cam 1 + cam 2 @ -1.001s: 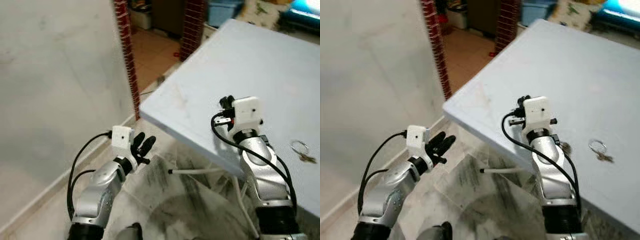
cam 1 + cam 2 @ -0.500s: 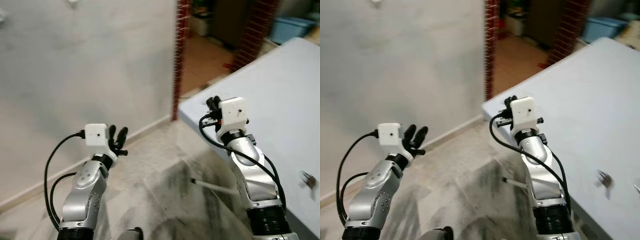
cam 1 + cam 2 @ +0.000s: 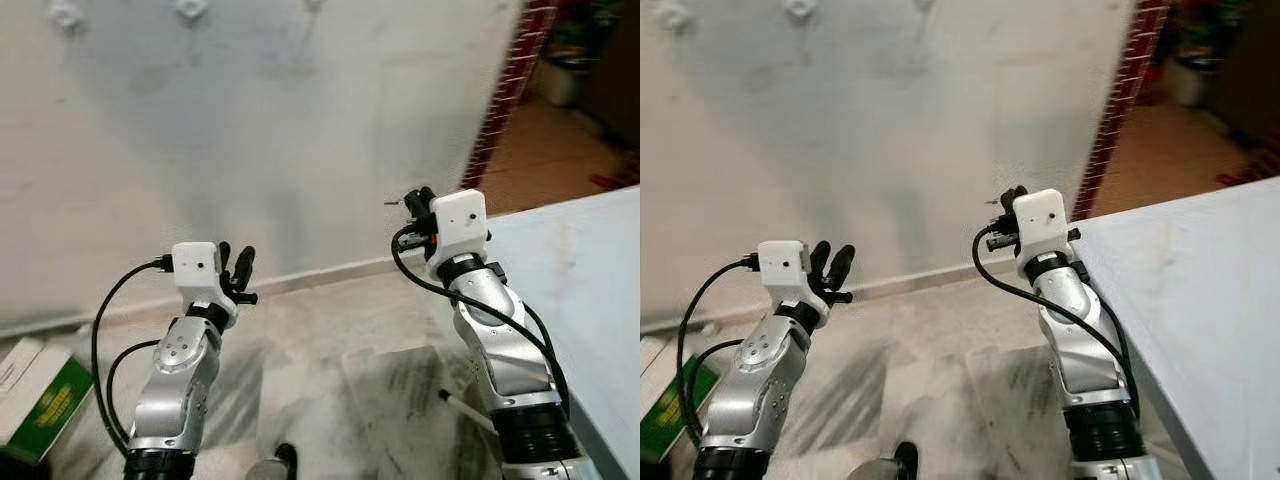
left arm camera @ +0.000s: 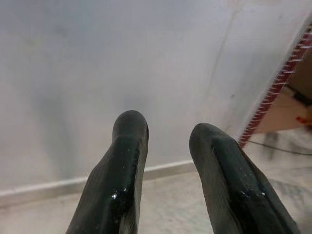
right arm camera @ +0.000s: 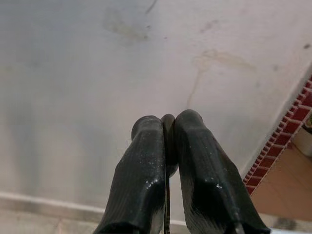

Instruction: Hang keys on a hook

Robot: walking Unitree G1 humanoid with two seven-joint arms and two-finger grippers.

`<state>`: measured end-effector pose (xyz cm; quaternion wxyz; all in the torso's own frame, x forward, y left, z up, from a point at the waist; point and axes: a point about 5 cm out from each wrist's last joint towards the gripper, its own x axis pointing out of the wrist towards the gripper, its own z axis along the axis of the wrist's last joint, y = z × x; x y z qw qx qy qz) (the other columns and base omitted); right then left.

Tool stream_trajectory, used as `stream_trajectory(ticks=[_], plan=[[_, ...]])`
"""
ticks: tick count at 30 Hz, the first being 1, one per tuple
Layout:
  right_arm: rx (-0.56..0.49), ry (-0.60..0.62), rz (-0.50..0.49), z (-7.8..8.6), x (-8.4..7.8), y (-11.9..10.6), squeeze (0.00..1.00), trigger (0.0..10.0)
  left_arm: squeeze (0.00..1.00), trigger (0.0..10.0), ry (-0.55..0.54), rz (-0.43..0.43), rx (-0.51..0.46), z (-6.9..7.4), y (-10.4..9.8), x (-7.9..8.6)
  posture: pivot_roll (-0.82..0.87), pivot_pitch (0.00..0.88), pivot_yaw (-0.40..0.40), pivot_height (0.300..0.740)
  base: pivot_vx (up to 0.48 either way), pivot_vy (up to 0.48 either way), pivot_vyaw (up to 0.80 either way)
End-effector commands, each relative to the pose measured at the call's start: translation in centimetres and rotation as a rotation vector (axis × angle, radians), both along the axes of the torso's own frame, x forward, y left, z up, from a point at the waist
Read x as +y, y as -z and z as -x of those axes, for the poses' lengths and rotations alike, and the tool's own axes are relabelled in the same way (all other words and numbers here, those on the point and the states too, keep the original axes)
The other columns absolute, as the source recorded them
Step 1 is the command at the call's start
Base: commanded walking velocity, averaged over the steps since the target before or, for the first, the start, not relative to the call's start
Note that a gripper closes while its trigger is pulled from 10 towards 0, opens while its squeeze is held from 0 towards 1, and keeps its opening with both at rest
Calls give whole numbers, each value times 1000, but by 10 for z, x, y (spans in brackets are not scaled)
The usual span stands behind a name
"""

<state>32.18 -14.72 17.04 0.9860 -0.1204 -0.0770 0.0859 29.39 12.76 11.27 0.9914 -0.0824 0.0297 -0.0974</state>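
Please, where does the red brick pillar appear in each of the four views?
Left eye view: brick pillar at upper right, where the white wall ends.
Right eye view: upper right again.
Left wrist view: slanting strip at the wall's end.
Right wrist view: the same slanting strip.
Shared landmark: the skirting at the wall's foot.

The left gripper point(image 4: 168, 146) points at a pale grey wall point(image 4: 122, 58), its two black jaws parted with a clear gap between them. Beside the wall stands a red brick edge point(image 4: 278, 92); a pale baseboard point(image 4: 48, 187) runs along the wall's foot.
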Motion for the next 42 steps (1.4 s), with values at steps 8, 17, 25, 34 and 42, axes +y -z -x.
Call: stream_trajectory(ticks=[8, 17, 25, 34, 42], plan=[[-17, -29, -16, -1, 8, -4, 0, 10000, 0, 10000, -17, -17, -1, -1, 1, 6, -89, 84, -5, 740, 0, 0, 800], [-16, -27, -25, 0, 7, -4, 0, 10000, 0, 10000, -8, -8, 11, -1, 3, 4, -97, 90, -9, 740, 0, 0, 614], [-17, -15, -27, -1, 5, -5, 0, 10000, 0, 10000, 8, 17, 19, -1, 4, 2, -100, 90, -10, 740, 0, 0, 0], [-26, 10, -27, -1, -1, -7, 0, 10000, 0, 10000, 16, 25, 22, -2, 4, 1, -102, 90, -10, 740, 0, 0, 0], [-18, 19, -38, -3, -1, -6, 0, 10000, 0, 10000, 40, 40, 15, -3, 3, 0, -103, 89, -9, 740, 0, 0, 0]])
